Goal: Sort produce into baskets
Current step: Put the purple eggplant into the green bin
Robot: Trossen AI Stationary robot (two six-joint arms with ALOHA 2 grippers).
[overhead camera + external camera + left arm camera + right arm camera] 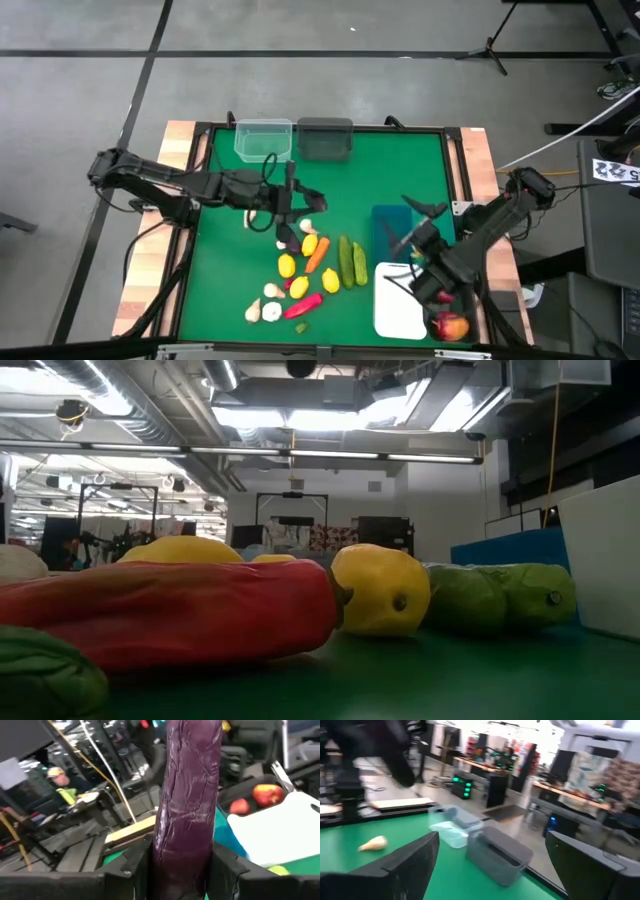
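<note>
Left gripper (182, 870) clamps a purple eggplant (187, 795) above bench centre, right gripper (490, 865) gaping at four o'clock; an apple, seemingly, sits by the white board (398, 310), lemons (287, 266) remain.

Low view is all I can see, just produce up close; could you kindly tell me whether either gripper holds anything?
Observer: Yes, the left gripper grips a purple eggplant, beside the produce pile.
Operator: Thank you. And the right one?
Observer: The right gripper is open and empty, by the blue basket.
Operator: Is anything sorted yet?
Observer: A red apple shows at the white board's right end; whether it is sorted, I cannot tell.
</note>
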